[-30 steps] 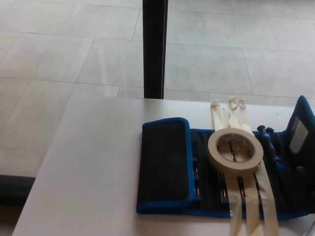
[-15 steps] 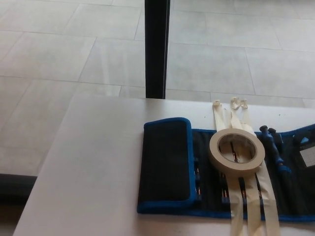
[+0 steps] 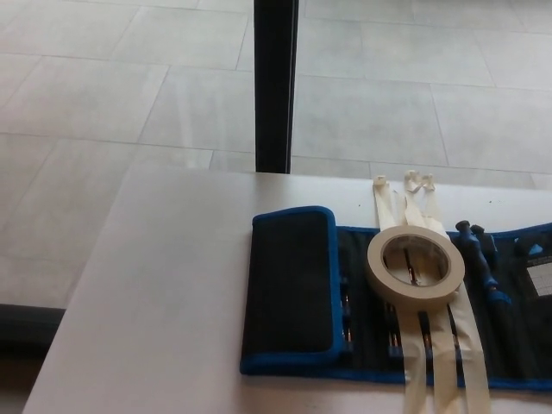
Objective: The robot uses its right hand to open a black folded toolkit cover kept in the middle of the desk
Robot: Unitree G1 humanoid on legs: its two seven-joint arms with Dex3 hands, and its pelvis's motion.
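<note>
Since the earlier frames, the right-hand flap of the black fabric toolkit cover with blue piping (image 3: 379, 302) has gone from standing up at the picture's right edge to lying flat on the worktop, and the dark shape of the robot's hand that showed low at the right edge a second ago is gone; over the last half second almost nothing else has shifted. From the head view, the toolkit cover lies spread across the pale grey worktop (image 3: 164, 285), reaching from about the middle of the surface to the right edge of the picture and beyond it. Its left flap (image 3: 289, 289) remains folded over, a black panel edged in blue covering the left end of the row of tools. To the right of that flap, slim tools with orange-brown shafts (image 3: 347, 323) sit in pockets, partly hidden. A roll of cream masking tape (image 3: 414, 263) rests on top of the opened middle section, and several cream paper strips (image 3: 431, 354) run under it from the far edge of the cover to the near one. Just right of the roll lies a blue-handled tool (image 3: 479, 259), and a small white label (image 3: 541, 280) shows on the flattened right flap. Neither hand is in view, so their fingers cannot be judged. Beyond the worktop stand a black vertical post (image 3: 275, 86) and a floor of large pale tiles (image 3: 103, 86).
</note>
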